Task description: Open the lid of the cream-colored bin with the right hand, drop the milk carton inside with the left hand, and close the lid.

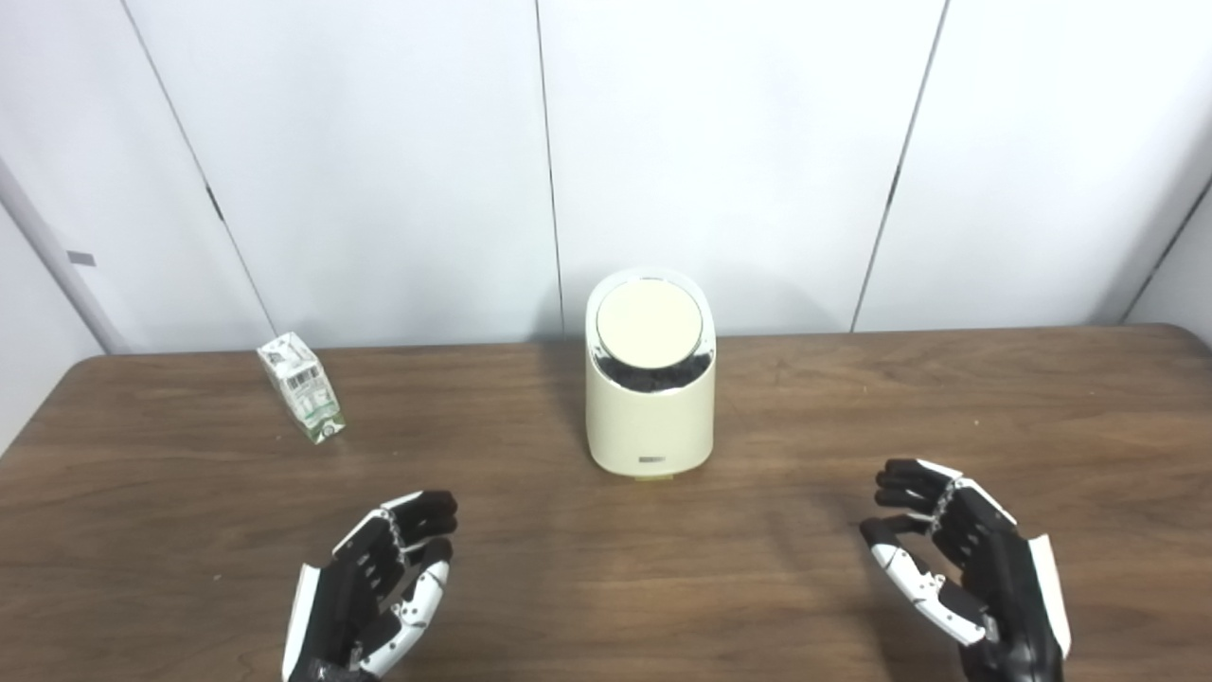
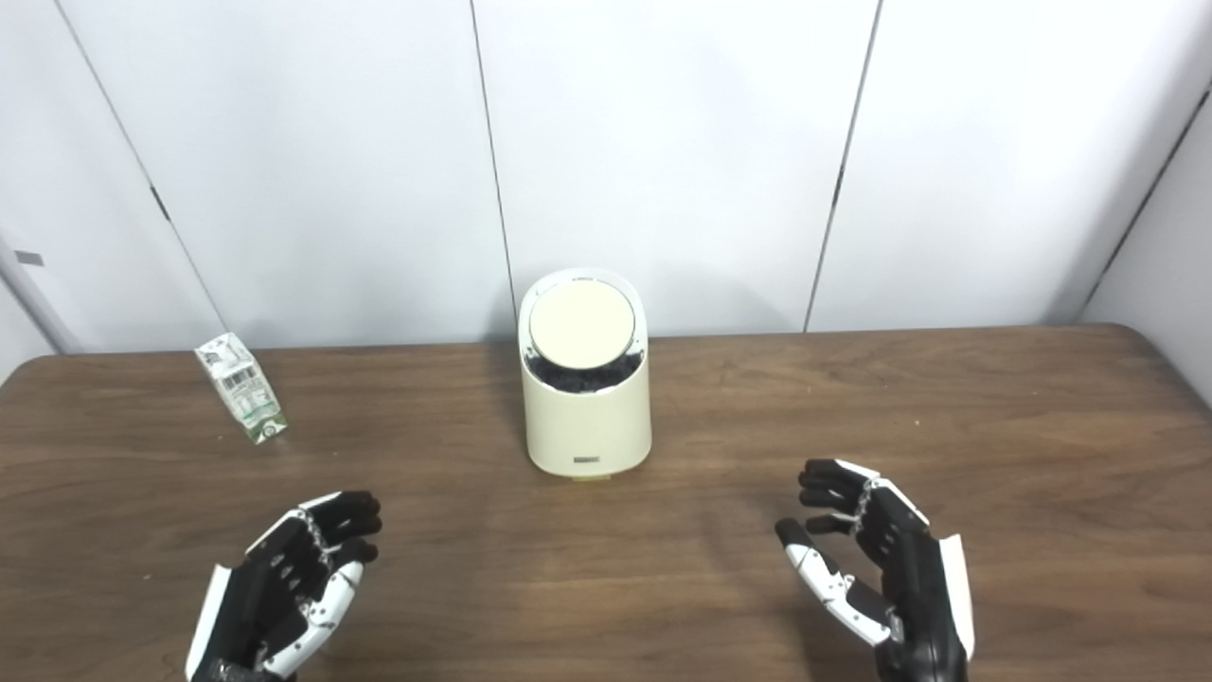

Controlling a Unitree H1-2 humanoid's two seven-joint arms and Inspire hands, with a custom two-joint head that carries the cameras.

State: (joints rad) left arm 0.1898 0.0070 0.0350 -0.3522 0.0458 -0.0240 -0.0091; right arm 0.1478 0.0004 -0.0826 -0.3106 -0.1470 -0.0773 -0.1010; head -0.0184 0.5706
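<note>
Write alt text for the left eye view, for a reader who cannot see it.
A cream-colored bin with its round lid shut stands mid-table, a milk carton standing apart to its left. Nearer the camera, the left hand and right hand hover open and empty over the brown wooden table.

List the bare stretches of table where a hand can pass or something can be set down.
Bare wood runs right of the cream-colored bin out to the table edge, between the left hand and right hand in front of the bin, and between bin and milk carton. Nowhere is crowded; only the carton occupies the far left.
</note>
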